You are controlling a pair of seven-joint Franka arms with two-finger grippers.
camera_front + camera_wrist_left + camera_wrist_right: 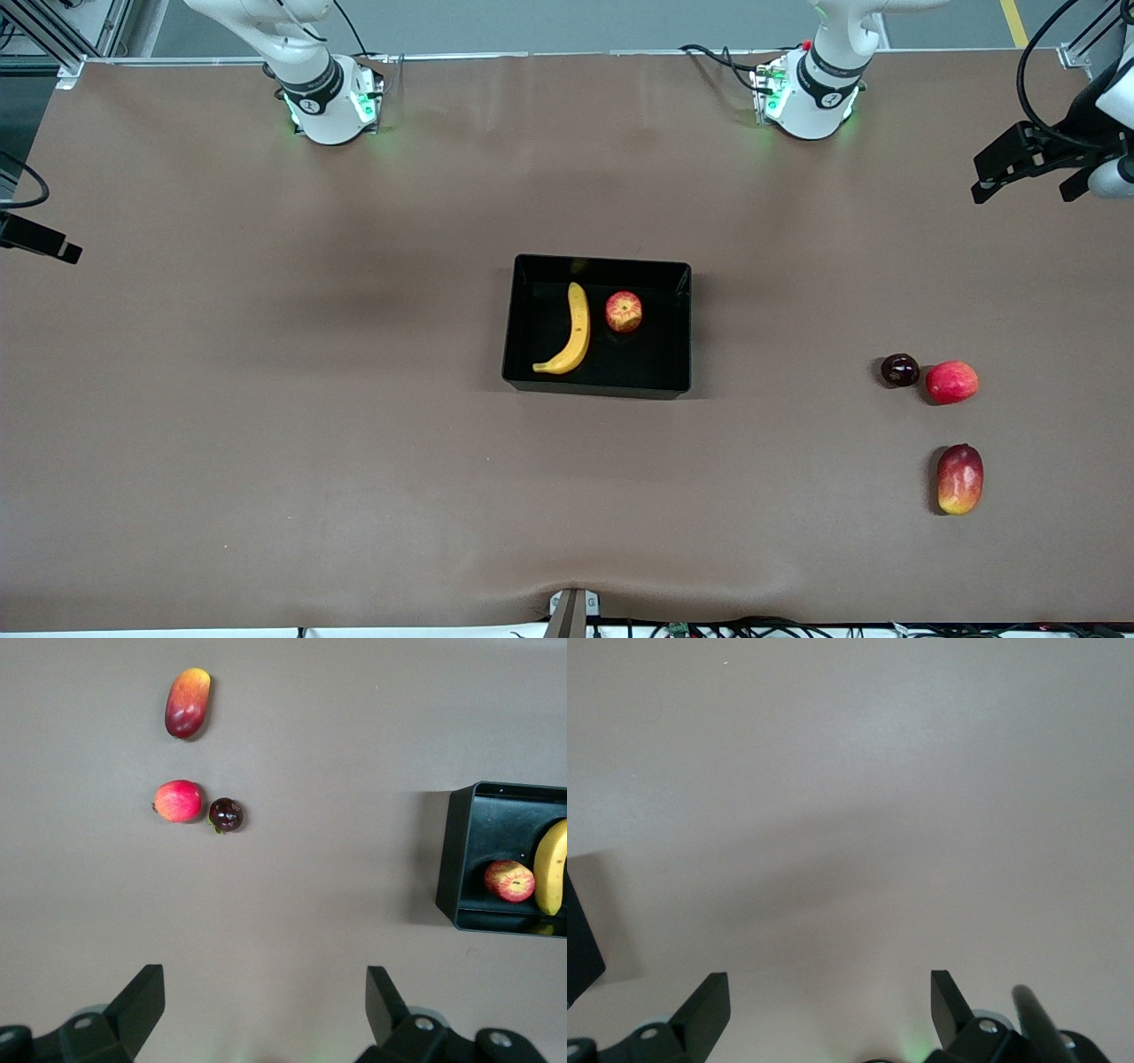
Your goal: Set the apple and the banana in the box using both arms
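The box (pixel 682 337) sits on the brown bench (pixel 266 399) about midway between the two arms' ends, and both task fruits already lie inside it. The banana (pixel 574 332) lies on the glossy black floor toward the right arm's end of the box, its curved lower tip pointing toward that same end, and the apple (pixel 624 311) rests just beside it, toward the left arm's end, stem dimple facing up; the two are close but a thin strip of black floor shows between them. The left wrist view shows the same pair from the side, the apple (pixel 508 881) lying clear of the box's wall (pixel 459 859) and the banana (pixel 551 866) next to it. The left gripper (pixel 266 1010) is held up over the bench at the left arm's end, with its fingers (pixel 142 997) spread wide apart and nothing between them. The right gripper (pixel 830 1010) hangs over bare bench at the right arm's end, its fingers (pixel 707 1001) likewise wide apart and holding nothing. Toward the left arm's end of the bench, well apart from the box, three other fruits lie: a small dark plum-like fruit (pixel 900 369) close beside a smooth pinkish-red round fruit (pixel 951 382), and, nearer to the front camera than those two, an oval red-and-yellow mango-like fruit (pixel 959 478).
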